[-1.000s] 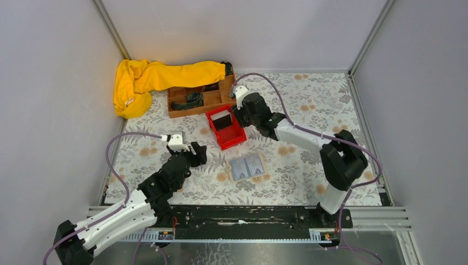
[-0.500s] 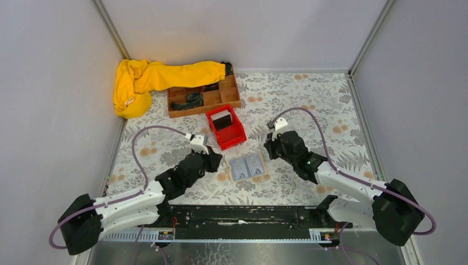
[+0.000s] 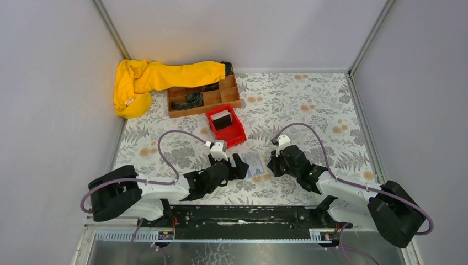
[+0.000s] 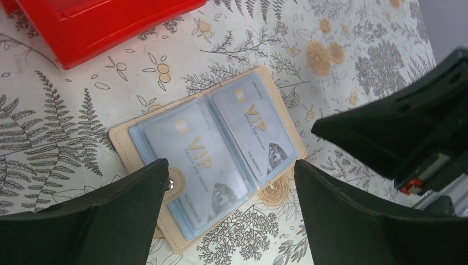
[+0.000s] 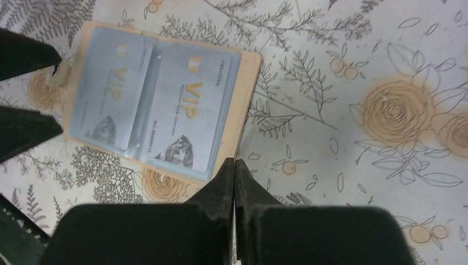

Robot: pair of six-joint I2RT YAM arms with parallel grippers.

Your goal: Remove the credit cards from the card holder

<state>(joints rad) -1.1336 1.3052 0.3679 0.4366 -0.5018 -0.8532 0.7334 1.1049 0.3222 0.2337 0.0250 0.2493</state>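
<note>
Both arms have come down since the earlier frame and now flank the card holder (image 3: 256, 164), lying open on the table (image 3: 309, 105) near the red bin (image 3: 226, 128), with the left end effector (image 3: 240, 165) at its left edge and the right end effector (image 3: 272, 165) at its right. From the left wrist, the jaws stand wide, released, straddling the card holder, with the credit cards (image 4: 193, 157) tucked in clear sleeves. From the right wrist, the fingers are clenched on nothing, tips just beside the tan edge. Extraction looks not yet begun; next, probably, one arm pins the card holder while the other pinches a card's edge.
</note>
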